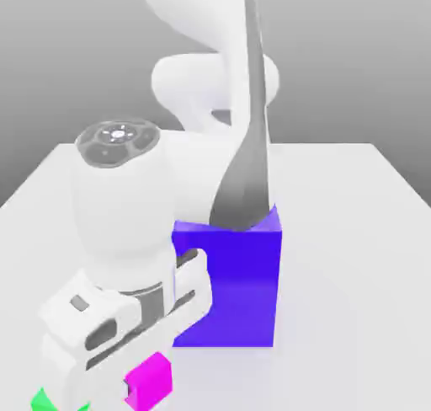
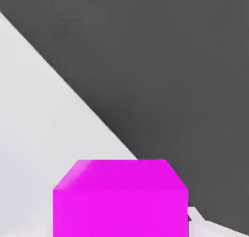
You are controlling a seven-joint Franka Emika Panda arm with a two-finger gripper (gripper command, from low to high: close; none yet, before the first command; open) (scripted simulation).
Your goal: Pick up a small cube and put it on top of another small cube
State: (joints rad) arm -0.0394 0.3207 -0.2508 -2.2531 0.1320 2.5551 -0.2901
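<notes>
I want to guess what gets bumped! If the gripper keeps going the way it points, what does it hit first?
Not the small magenta cube: it is already held in the gripper and moves with it, so what gets hit first is unclear.

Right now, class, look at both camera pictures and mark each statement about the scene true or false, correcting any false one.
1. The small cube is magenta. True.
2. The big block is red. False: it is blue-purple.
3. The small cube is already stacked on top of the big block. False: in the exterior view it sits low, in the robot's hand, in front of the block.
4. A bit of a green thing shows at the bottom edge on the exterior view's left. True.
5. The table is black. False: it is white.
</notes>
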